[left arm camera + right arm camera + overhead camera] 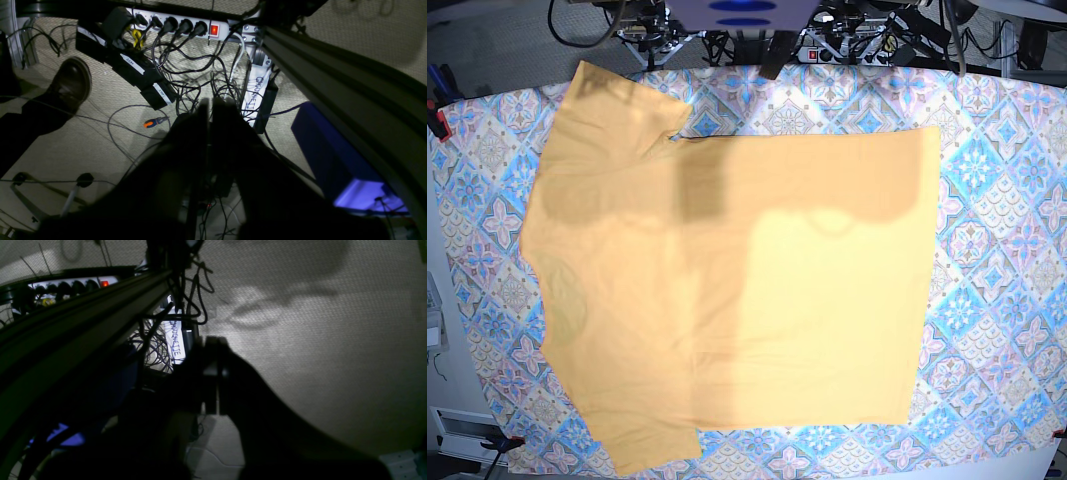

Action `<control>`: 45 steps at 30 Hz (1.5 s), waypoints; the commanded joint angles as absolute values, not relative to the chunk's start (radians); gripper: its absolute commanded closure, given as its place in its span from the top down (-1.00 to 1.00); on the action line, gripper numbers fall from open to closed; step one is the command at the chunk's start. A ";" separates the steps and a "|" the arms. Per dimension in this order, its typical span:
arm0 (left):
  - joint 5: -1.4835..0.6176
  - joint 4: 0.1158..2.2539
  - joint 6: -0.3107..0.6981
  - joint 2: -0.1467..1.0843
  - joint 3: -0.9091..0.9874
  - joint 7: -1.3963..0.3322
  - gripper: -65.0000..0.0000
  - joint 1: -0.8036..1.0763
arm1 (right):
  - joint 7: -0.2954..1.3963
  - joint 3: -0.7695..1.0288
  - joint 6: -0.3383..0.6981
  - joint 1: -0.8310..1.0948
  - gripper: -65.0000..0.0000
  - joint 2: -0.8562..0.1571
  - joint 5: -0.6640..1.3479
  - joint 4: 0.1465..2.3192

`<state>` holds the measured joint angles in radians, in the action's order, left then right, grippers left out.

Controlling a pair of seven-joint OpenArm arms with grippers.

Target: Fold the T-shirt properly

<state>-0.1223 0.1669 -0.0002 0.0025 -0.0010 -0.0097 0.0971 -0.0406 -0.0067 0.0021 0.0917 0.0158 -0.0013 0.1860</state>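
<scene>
The yellow-orange T-shirt (727,290) lies spread flat on the blue-pink patterned tablecloth (997,260) in the base view. It lies sideways, with one sleeve at the top left (612,105) and one at the bottom left (642,440). Both grippers show at the top edge of the base view. My left gripper (210,105) is a dark silhouette with fingers pressed together, hanging over the floor behind the table. My right gripper (212,340) is also dark, fingers together and holding nothing, over bare carpet. Neither wrist view shows the shirt.
Below the left gripper lie a white power strip (186,25), tangled cables (200,76), a screwdriver (153,122), a blue box (337,160) and a person's brown shoe (68,83). A metal frame beam (350,96) crosses both wrist views (66,326).
</scene>
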 commanded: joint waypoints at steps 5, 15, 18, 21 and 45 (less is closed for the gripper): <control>-0.125 0.171 -0.004 0.001 -0.002 0.001 -1.00 0.101 | -0.050 -0.008 0.001 0.094 -1.00 0.013 -0.007 0.188; -0.125 0.171 -0.004 -0.001 -0.002 0.001 -1.00 0.101 | -0.050 -0.008 0.001 0.094 -1.00 0.013 -0.007 0.188; -0.125 0.171 -0.004 -0.001 -0.002 0.001 -1.00 0.101 | -0.050 -0.008 0.001 0.094 -1.00 0.013 -0.007 0.188; -0.125 0.171 -0.004 -0.001 -0.001 0.001 -1.00 0.101 | -0.050 -0.008 0.001 0.094 -1.00 0.013 -0.007 0.183; -0.125 0.173 -0.004 0.004 0.001 0.004 -1.00 0.140 | -0.054 -0.008 0.001 0.127 -1.00 0.010 -0.007 0.188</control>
<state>-0.1249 0.1696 -0.0002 0.0010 -0.0006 0.0021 0.1345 -0.0498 -0.0067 0.0025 0.1188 0.0135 -0.0017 0.1864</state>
